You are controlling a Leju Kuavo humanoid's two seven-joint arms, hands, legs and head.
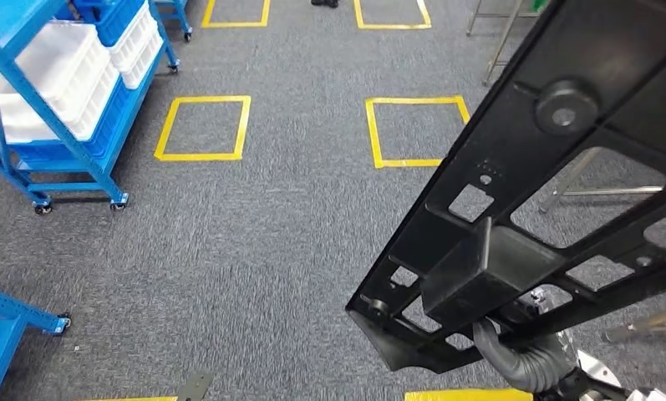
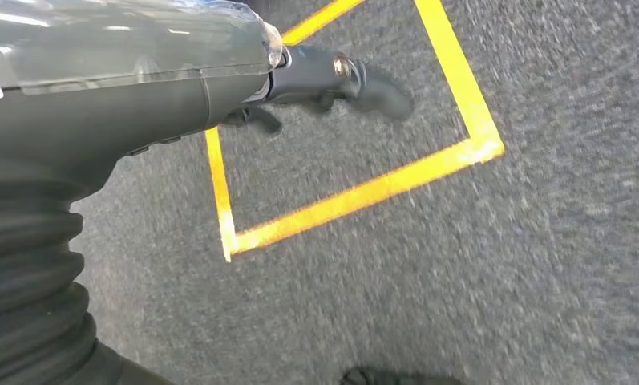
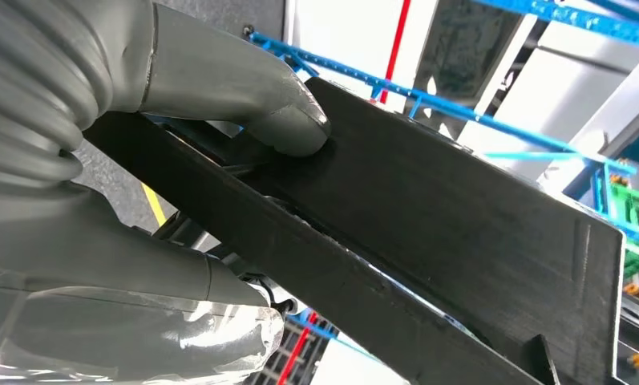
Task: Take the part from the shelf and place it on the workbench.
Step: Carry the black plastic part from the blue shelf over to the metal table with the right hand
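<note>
A long black plastic part point(image 1: 555, 192), a ribbed frame with cut-out windows, slants above the grey carpet point(image 1: 262, 251). The robot's right hand point(image 3: 220, 112) grips it near its lower end, the grey thumb point(image 3: 288, 120) pressed flat on its dark surface. Beyond the part, yellow tape squares point(image 1: 204, 127) mark the carpet, and to the left of them stands a blue shelf point(image 1: 53, 92) holding white bins. The left hand point(image 2: 332, 80) hangs above the carpet holding nothing, its dark fingers held apart.
</note>
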